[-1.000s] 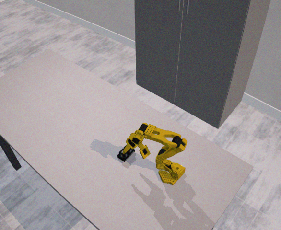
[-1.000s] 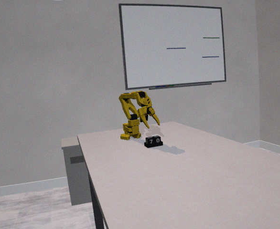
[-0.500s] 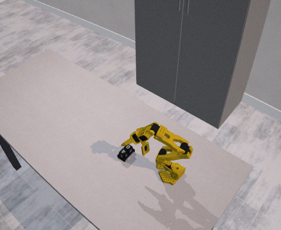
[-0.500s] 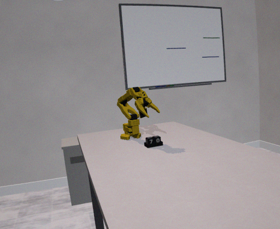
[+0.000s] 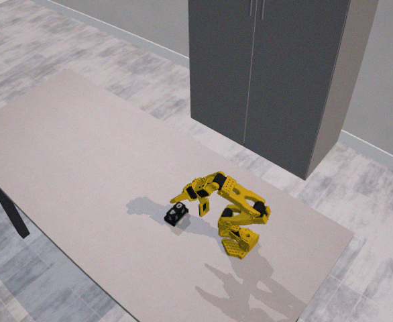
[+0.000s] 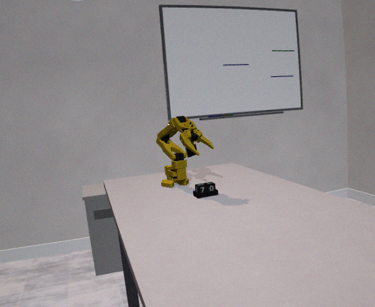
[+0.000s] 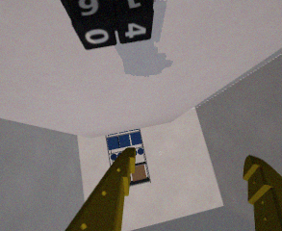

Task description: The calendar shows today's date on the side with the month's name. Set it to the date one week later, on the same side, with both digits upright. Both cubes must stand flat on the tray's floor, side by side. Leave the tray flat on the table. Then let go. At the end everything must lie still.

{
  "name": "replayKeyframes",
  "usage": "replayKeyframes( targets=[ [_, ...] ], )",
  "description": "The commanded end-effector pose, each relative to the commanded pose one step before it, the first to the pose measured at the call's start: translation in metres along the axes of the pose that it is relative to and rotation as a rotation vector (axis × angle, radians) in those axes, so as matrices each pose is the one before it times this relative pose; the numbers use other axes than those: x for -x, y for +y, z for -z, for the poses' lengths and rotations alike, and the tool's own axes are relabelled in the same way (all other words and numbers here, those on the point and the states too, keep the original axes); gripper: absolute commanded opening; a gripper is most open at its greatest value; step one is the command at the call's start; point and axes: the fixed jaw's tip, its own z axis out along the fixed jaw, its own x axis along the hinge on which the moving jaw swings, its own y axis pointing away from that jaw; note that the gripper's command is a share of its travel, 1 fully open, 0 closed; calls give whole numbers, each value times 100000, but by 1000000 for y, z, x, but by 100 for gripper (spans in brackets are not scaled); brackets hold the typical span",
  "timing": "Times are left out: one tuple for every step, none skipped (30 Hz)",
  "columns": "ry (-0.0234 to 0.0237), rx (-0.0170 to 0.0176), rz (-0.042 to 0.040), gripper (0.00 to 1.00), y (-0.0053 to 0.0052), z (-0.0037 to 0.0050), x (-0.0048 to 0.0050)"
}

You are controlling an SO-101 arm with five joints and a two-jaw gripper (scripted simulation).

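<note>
The calendar [image 5: 176, 214] is a black tray with two black cubes side by side, flat on the table. In the exterior view the side of the calendar [image 6: 205, 190] facing the camera reads 7 and 0. In the wrist view the calendar [image 7: 112, 21] is cut off at the top edge. There its nearer faces read 0 and 4, and above them are a 6 or 9 and a 1. My gripper [image 5: 188, 206] hangs in the air above and just behind the cubes, also seen from the side [image 6: 203, 149]. Its fingers stand apart with nothing between them.
The arm's base [image 5: 238, 242] stands on the table right of the calendar, near the table's far edge. A dark cabinet [image 5: 265, 79] stands on the floor behind the table. A whiteboard [image 6: 230, 61] hangs on the wall.
</note>
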Motion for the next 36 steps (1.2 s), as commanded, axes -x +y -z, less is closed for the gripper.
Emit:
replayKeyframes(
  targets=[
    [943,-693,-2558,35,-1440,2335,-2057],
    [-204,163,-1288,35,154,42,-82],
    [-238,196,-1514,35,170,48,-91],
    [-274,232,-1743,35,192,54,-107],
    [-301,265,-1973,35,219,60,-130],
    [-334,301,-2208,35,234,66,-148],
    [-360,343,-2441,35,253,71,-167],
    [0,0,0,35,0,0,0],
    [0,0,0,35,0,0,0],
    [-388,382,-2665,35,269,68,-192],
    [-407,422,-2890,35,276,75,-213],
    [-423,465,-3104,35,286,75,-241],
    [-439,508,-3305,35,289,74,-263],
    [-448,553,-3503,35,296,68,-287],
    [-451,594,-3682,35,282,73,-314],
    [-453,637,-3849,35,275,61,-331],
    [-446,676,-4003,35,268,55,-362],
    [-434,713,-4136,35,244,55,-382],
    [-420,747,-4256,35,223,38,-403],
    [-399,781,-4357,35,204,32,-417],
    [-377,812,-4437,35,172,27,-439],
    [-348,831,-4498,35,148,10,-452],
    [-319,857,-4544,35,114,-1,-457],
    [-285,867,-4565,35,80,-11,-468],
    [0,0,0,35,0,0,0],
    [0,0,0,35,0,0,0],
    [-251,882,-4568,35,42,-23,-466],
    [-213,883,-4548,35,13,-34,-473],
    [-181,882,-4511,35,-19,-51,-464],
    [-139,878,-4452,35,-52,-55,-460],
    [-107,866,-4374,35,-89,-72,-445],
    [-73,846,-4277,35,-107,-76,-435],
    [-39,826,-4162,35,-141,-86,-418],
    [-12,800,-4028,35,-162,-96,-403],
    [18,770,-3879,35,-176,-95,-378],
    [37,733,-3713,35,-191,-106,-357]
  ],
)
